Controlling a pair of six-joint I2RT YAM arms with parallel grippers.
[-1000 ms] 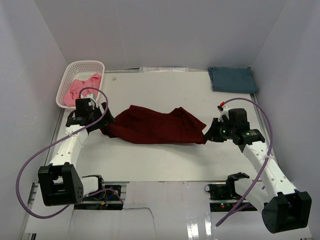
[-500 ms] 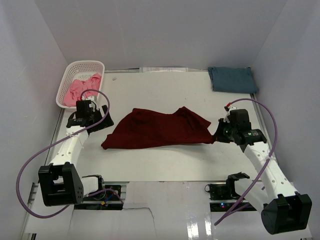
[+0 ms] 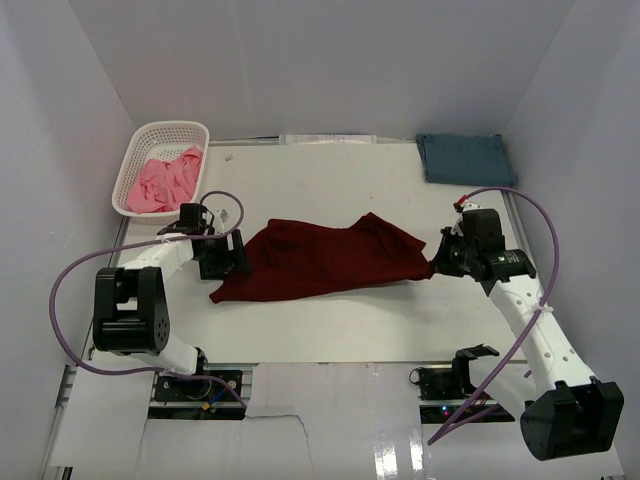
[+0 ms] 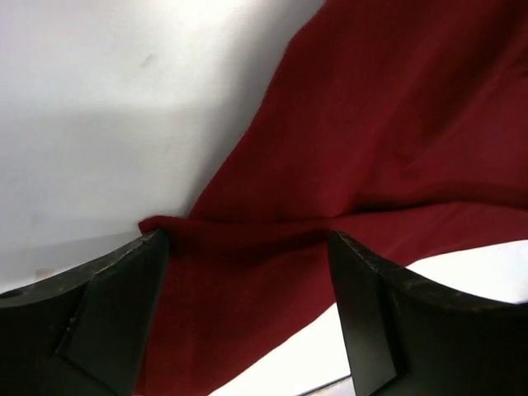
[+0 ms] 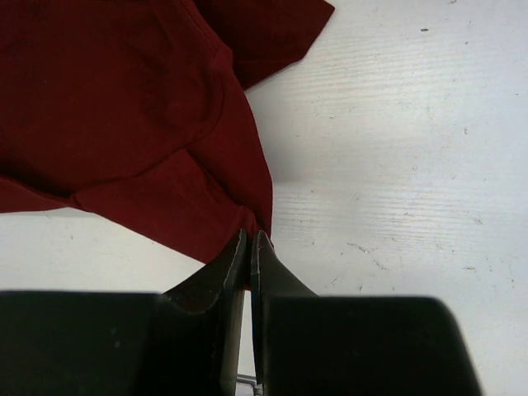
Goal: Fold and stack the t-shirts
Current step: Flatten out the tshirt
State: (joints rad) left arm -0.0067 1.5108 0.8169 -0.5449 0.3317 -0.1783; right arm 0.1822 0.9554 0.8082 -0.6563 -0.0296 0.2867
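At centre frame the maroon t-shirt point(image 3: 320, 258) lies rumpled across the table point(image 3: 330, 330). Its right corner is pinched in the clenched right tool point(image 5: 250, 239), seemingly to draw the cloth taut, while the left tool point(image 4: 247, 247) stands released, spread wide around the shirt's left edge as if ready to take it. Farther back, the pink t-shirt point(image 3: 165, 180) sits heaped in the white lattice basket point(image 3: 170, 128) at upper left and the slate-blue t-shirt point(image 3: 465, 158) lies folded at upper right, both well apart from the maroon one and blocking nothing.

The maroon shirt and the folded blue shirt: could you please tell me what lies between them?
Nothing: the top view shows only bare white table between the maroon shirt and the blue shirt.
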